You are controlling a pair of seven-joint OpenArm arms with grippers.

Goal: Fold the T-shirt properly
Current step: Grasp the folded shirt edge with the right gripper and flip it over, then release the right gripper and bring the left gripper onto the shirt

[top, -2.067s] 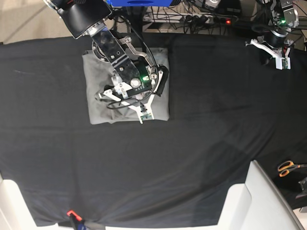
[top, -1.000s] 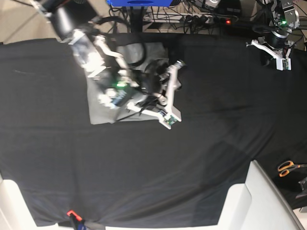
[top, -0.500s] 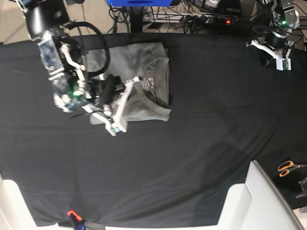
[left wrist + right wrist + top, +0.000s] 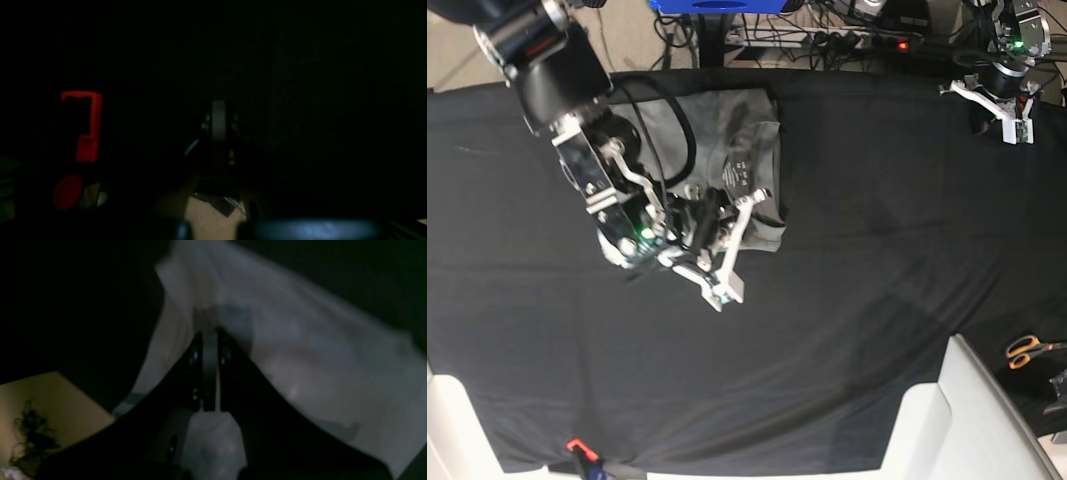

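The grey T-shirt lies folded into a rectangle at the back left of the black cloth, collar and white label facing up. My right gripper hangs at its front edge, right of the middle, and the arm hides the lower left corner. In the right wrist view the right gripper is shut, with the T-shirt spread beneath and beyond it. A shadow falls just past the tips, and no cloth shows between the fingers. My left gripper is parked at the far right corner. It is shut in the dark left wrist view.
The black table cloth covers the table. Orange-handled scissors lie at the right edge. A white panel stands at the front right and a small red clip at the front edge. Cables and a power strip run behind the table.
My right arm has swung from the shirt's left side back to the right, to its front edge right of the middle, and its gripper has closed. The left arm has not moved.
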